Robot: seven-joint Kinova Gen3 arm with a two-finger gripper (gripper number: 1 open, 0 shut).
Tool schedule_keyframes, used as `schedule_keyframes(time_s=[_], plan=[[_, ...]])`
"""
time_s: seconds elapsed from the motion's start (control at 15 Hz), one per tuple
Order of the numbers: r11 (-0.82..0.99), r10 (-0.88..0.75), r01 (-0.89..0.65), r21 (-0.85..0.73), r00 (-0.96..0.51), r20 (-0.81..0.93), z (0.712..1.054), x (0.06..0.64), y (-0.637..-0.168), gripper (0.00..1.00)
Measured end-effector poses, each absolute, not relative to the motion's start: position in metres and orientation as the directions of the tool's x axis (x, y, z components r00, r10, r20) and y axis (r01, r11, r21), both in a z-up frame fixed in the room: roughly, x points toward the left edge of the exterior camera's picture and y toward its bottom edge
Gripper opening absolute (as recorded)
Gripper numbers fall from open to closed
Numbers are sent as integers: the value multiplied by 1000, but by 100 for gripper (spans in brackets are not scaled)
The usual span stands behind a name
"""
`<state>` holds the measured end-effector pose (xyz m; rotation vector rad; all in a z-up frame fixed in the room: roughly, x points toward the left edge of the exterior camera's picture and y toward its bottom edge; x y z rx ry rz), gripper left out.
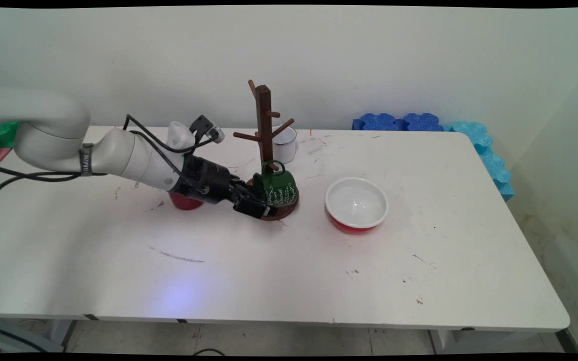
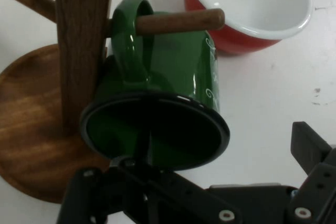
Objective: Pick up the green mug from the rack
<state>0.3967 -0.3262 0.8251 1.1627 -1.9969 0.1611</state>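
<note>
Black gripper [image 1: 255,199] reaches in low from the left, its fingers spread wide apart at the mouth of a green mug [image 1: 276,187]. In the hand view one finger [image 2: 311,148] stands clear of the mug [image 2: 173,72] on the right, over bare desk, while the other side of the linkage sits close under the dark rim; whether anything touches the rim cannot be told. Nothing is grasped.

The mug hangs by its handle on the lowest peg [image 2: 178,21] of a wooden rack [image 1: 264,125], tilted with its open mouth facing the gripper and its body low over the rack's round base [image 1: 289,205]. White lettering shows on its side. Higher pegs on the post are bare.

Behind the rack stands a white mug [image 1: 286,144], upright. A red cup [image 1: 184,202] sits on the desk under the arm's wrist, mostly hidden by it. To the right of the rack, well apart from it, is a bowl [image 1: 356,204], red outside and white inside. The white desk [image 1: 319,271] is scuffed and marked. Blue foam pieces [image 1: 469,135] line its far right edge by the wall.
</note>
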Motion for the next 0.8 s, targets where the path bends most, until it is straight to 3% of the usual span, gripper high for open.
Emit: schedule_keyframes(time_s=[0.6,0.67,0.8], plan=[[570,-674,-776,269,-253,694,818,390,-333,100],[570,-673,-776,269,-253,695,818,389,-333,0],[570,-671,-777,267,-253,697,817,388,-334,0]])
